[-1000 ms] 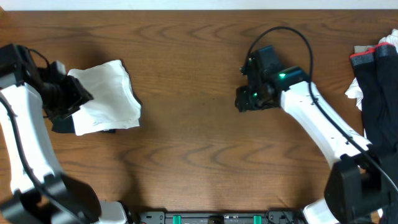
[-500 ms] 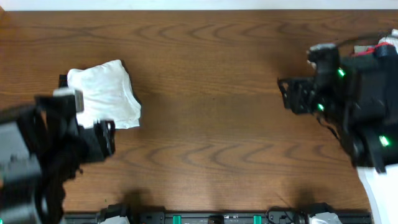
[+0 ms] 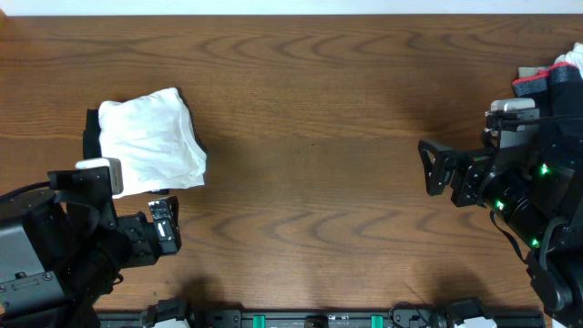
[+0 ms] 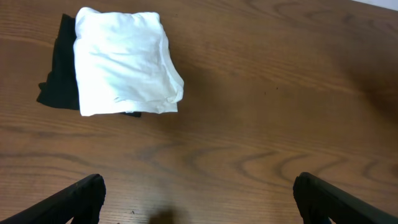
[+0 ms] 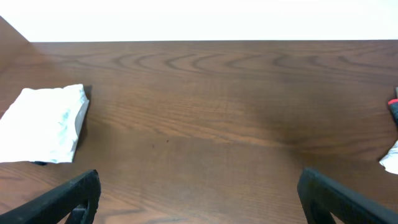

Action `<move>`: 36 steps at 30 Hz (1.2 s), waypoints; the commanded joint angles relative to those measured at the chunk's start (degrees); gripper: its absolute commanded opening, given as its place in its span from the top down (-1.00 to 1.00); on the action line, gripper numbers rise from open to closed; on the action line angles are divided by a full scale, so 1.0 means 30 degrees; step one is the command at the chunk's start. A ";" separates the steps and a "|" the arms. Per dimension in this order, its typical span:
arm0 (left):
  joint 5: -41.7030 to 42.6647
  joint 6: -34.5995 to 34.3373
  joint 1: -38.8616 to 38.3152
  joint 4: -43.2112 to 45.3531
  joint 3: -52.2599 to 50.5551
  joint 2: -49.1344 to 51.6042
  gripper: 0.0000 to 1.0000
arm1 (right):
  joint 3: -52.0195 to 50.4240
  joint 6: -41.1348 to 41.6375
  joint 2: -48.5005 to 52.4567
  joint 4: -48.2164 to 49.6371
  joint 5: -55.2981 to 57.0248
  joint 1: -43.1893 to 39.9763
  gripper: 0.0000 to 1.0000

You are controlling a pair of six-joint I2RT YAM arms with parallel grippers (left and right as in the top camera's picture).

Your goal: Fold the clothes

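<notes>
A folded white garment (image 3: pixel 148 141) lies at the table's left on top of a black garment (image 3: pixel 90 137) whose edge sticks out on the left. The left wrist view shows the same white fold (image 4: pixel 124 62) and black cloth (image 4: pixel 57 84) well ahead of my left gripper (image 4: pixel 199 190). That left gripper (image 3: pixel 167 230) is open and empty, near the front edge and below the stack. My right gripper (image 3: pixel 432 169) is open and empty at the right, pointing left over bare wood. The white fold (image 5: pixel 46 124) shows far off in the right wrist view, beyond the right gripper (image 5: pixel 199 180).
A loose pile of clothes (image 3: pixel 556 77), white, red and black, lies at the table's right edge, partly behind the right arm; a bit of it (image 5: pixel 392 155) shows in the right wrist view. The table's far edge (image 5: pixel 199 42) meets a white wall.
The left gripper has left the folded stack and drawn back to the front left. The right gripper has moved from the centre to the right. Both have opened wide.
</notes>
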 commanded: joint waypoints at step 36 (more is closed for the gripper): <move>-0.0248 0.0051 -0.0058 -0.0036 0.0117 0.4896 -0.96 | -0.3665 -0.0226 -0.3577 0.1894 0.1894 -0.1370 -0.98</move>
